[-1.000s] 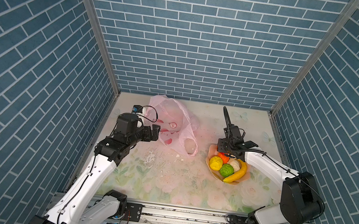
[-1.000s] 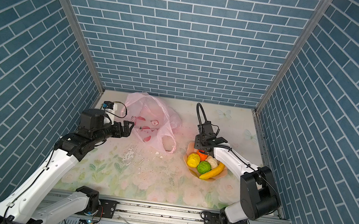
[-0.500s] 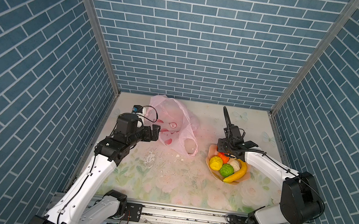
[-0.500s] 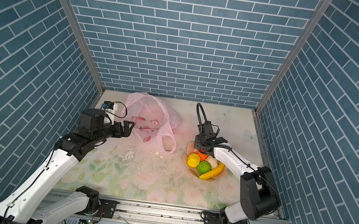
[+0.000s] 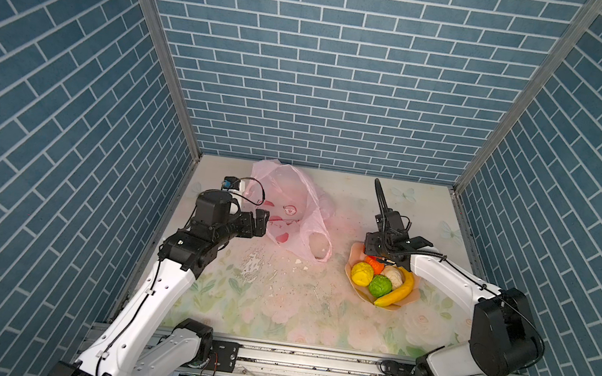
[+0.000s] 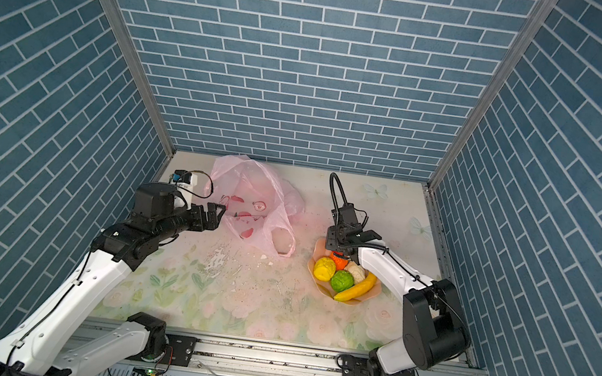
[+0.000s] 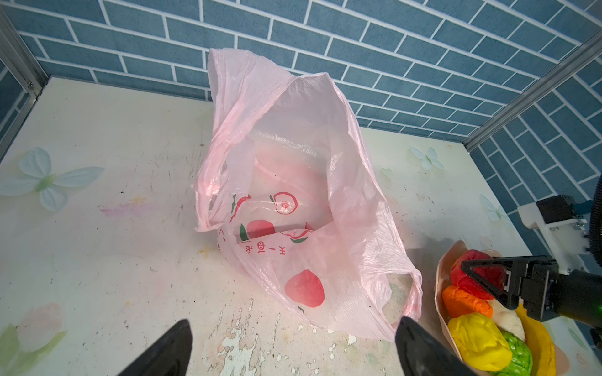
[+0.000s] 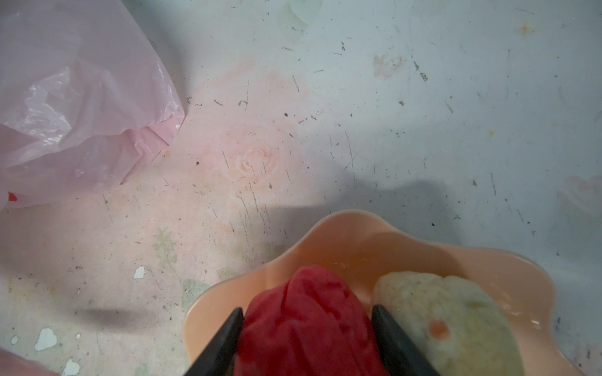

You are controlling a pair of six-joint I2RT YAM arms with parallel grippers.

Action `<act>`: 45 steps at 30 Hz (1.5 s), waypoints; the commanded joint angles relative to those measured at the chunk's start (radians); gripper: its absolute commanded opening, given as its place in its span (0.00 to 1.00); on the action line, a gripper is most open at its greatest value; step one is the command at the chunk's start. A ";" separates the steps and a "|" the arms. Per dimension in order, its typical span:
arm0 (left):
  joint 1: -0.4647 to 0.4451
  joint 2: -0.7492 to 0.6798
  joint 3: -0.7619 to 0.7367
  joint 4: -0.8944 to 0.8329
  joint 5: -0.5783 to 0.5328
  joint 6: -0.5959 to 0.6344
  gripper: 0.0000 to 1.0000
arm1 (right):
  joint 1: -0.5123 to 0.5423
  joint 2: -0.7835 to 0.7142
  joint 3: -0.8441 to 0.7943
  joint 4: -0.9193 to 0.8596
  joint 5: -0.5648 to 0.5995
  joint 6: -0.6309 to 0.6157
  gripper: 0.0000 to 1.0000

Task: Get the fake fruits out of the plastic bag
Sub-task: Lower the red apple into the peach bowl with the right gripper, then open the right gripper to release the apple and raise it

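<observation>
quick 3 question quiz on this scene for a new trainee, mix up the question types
1. What does the right gripper hold?
A nothing
B the red apple
C a spoon

2. True or false: the left gripper is shut on the bag.

3. In a few words: where does the banana lie?

Key
1. B. The jaws close on either side of the red apple, above the bowl.
2. False. Its jaws stand wide open and hold nothing.
3. In the bowl, along the edge of the other fruit.
</observation>
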 commanded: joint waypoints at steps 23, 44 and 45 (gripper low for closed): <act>-0.006 -0.002 -0.016 0.023 0.030 0.019 0.98 | -0.005 0.001 0.058 0.001 0.002 -0.001 0.69; -0.006 -0.021 -0.013 0.025 0.040 0.016 0.98 | -0.005 -0.101 0.022 -0.022 0.050 -0.007 0.73; -0.006 -0.023 -0.013 0.026 0.040 0.016 0.98 | -0.005 -0.115 0.010 -0.021 0.055 -0.002 0.73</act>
